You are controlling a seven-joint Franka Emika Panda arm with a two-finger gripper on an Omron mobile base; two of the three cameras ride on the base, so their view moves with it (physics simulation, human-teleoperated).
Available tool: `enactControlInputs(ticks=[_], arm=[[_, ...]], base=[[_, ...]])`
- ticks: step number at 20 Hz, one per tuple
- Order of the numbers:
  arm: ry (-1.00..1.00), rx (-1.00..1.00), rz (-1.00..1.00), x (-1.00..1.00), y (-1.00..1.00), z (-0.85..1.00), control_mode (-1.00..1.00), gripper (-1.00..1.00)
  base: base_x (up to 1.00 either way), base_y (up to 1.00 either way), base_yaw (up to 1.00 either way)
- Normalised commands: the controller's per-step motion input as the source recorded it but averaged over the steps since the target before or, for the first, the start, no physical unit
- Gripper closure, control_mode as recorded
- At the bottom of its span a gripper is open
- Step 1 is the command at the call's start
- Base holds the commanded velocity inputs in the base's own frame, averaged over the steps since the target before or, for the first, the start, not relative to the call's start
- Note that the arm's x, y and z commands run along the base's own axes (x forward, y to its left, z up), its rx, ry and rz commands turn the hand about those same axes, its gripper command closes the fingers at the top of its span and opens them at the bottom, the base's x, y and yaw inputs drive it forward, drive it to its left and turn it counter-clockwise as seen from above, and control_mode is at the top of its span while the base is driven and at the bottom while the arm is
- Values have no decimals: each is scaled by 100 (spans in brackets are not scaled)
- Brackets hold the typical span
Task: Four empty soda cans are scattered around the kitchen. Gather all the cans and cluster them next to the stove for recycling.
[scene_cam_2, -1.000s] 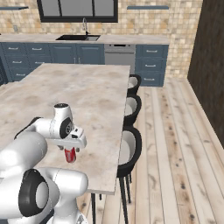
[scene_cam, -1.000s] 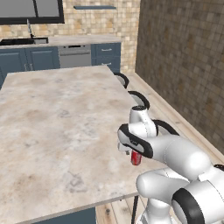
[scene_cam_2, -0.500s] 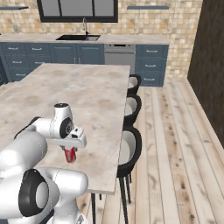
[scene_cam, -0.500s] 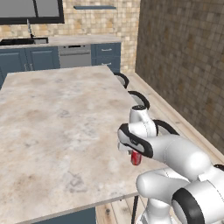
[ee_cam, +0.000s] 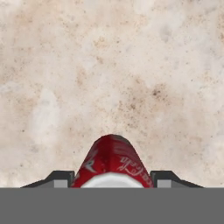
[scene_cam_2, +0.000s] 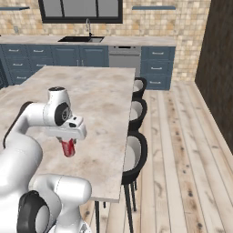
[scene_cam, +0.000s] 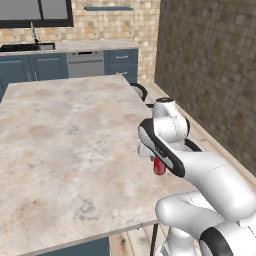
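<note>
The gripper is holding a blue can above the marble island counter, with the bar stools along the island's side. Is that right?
Not quite: the can in the gripper is red, not blue. The right base view shows it below the hand, and the hand view shows its red side between the fingertips. The rest holds: it is over the marble island counter, and the bar stools line the island's side.

Desk: large pale marbled stone desk (scene_cam: 65, 150), filling the left and centre of the frame.
Can: small bright red soda can (scene_cam: 159, 166), right of centre, hanging under the white arm's wrist at the desk's right edge; only its lower part is visible.
Tool: hidden behind the arm's wrist; its jaws cannot be made out.
Back wall: dark blue cabinets (scene_cam: 30, 67) with a silver-grey dishwasher front (scene_cam: 85, 64), upper left.
Stool: black round-backed stool (scene_cam: 139, 91), just beyond the desk's right edge.
</note>
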Motion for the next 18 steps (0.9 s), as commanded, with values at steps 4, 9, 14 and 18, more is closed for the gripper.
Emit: enactControlInputs(ticks=[4, 9, 14, 18], arm=[[0, 0, 0, -26, 0, 96, -100, 100], [0, 0, 0, -7, 0, 18, -100, 100], [0, 0, 0, 0, 0, 0, -100, 100], [0, 0, 0, 0, 0, 0, -100, 100]], base=[[0, 0, 0], [0, 0, 0], [0, 0, 0], [0, 0, 0]])
